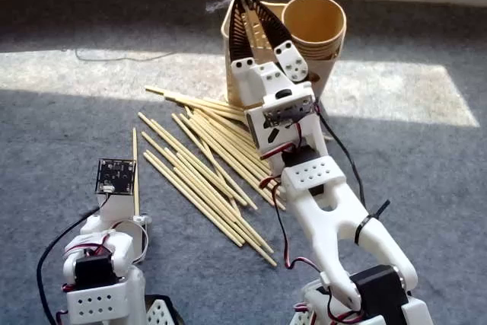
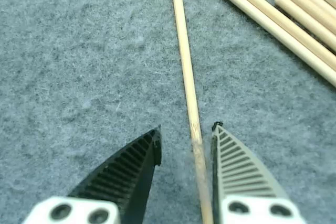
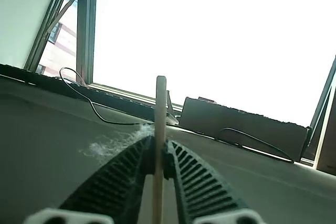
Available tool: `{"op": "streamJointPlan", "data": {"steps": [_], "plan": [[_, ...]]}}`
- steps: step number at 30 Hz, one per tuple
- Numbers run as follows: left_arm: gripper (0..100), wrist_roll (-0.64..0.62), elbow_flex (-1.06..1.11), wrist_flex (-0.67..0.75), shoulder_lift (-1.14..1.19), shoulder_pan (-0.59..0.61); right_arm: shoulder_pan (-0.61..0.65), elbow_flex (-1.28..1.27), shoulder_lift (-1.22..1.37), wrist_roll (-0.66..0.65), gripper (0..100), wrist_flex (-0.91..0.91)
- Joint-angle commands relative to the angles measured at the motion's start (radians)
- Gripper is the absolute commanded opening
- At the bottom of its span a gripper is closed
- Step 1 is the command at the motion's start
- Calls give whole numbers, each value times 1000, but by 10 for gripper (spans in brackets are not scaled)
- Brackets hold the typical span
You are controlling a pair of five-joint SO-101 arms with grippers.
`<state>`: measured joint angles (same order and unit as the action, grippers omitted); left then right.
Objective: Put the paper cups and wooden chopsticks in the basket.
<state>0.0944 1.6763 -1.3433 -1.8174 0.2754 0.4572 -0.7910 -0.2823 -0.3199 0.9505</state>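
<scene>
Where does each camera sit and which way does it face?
High view: fixed overhead, looking down at grey carpet, wooden chopstick pile, beige basket; both arms show.
Left wrist view: faces down at a slant; open left gripper straddles a lone wooden chopstick.
Right wrist view: tilted up toward a bright window; right gripper clamps an upright wooden chopstick.
High and left wrist views share the lone chopstick and pile.

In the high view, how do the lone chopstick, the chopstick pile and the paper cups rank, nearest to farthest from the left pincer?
From the left pincer:
1. lone chopstick, between its open fingers.
2. chopstick pile, in the middle.
3. paper cups, at the far side.
</scene>
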Motion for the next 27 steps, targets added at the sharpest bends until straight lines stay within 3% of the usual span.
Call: {"op": "streamJointPlan", "data": {"steps": [1, 5, 13, 20, 27], "plan": [[161, -6, 21, -5, -7, 7, -10, -7, -12, -8, 23, 19], [161, -6, 21, -5, -7, 8, -10, -33, -13, -8, 89, 18], [161, -6, 21, -5, -7, 8, 7, -117, -136, -5, 91, 1], [161, -6, 21, -5, -7, 10, 48, -160, -309, -2, 91, -285], [161, -6, 21, -5, -7, 10, 143, -160, -464, 163, 91, -881]]}}
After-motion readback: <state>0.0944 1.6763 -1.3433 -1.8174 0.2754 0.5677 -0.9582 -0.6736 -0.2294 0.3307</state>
